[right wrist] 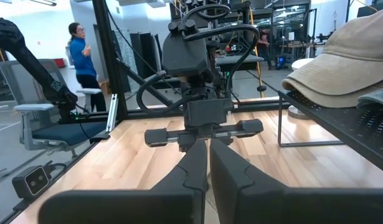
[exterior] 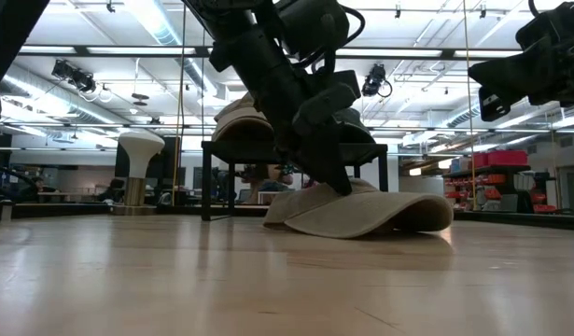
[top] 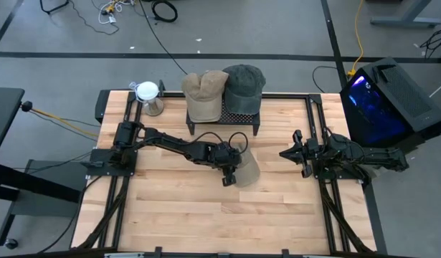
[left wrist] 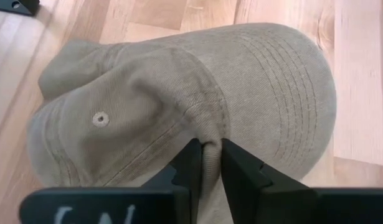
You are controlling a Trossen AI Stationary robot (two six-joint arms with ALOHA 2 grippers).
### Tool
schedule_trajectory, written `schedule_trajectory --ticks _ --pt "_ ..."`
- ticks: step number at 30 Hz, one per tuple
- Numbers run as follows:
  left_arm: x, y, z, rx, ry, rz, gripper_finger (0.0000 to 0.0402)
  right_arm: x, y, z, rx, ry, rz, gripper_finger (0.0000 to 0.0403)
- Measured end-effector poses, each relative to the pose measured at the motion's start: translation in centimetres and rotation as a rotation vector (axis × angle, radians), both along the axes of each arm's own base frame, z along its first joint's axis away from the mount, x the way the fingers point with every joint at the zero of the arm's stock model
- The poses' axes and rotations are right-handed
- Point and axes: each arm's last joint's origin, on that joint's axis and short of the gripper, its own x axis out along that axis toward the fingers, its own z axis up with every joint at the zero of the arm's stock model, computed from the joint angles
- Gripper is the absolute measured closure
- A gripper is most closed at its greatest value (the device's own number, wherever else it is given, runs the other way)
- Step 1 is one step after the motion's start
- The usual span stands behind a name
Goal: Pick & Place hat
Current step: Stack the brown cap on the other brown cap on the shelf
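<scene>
A tan hat lies on the wooden table near its middle, brim toward the table's right edge; it also shows in the low view and fills the left wrist view. My left gripper comes down onto it at a slant and is shut on its cloth. My right gripper waits at the table's right side, level and shut, with nothing between its fingers. My left gripper pinches a raised fold of cloth at the crown's side, by the seam where crown meets brim, between its two fingers. The fingers slant down from the table's left. The hat rests on the table, its brim's edges down.
A black rack stands at the table's far edge with a second tan hat and a dark grey hat on top. A white-topped stand is at the far left. A person stands beyond the table.
</scene>
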Motion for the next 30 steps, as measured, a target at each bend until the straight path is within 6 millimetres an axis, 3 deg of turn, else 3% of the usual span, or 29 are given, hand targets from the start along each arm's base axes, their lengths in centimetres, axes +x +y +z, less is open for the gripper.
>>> schedule_trajectory --ticks 15,30 --pt "0.0 -0.5 0.0 -0.001 0.001 -0.013 0.0392 0.0 0.0 0.0 0.000 0.000 0.000 0.0378" --pt "-0.2 -2.4 0.0 0.006 0.001 -0.062 0.0398 0.0 0.0 0.0 0.000 0.000 0.000 0.0378"
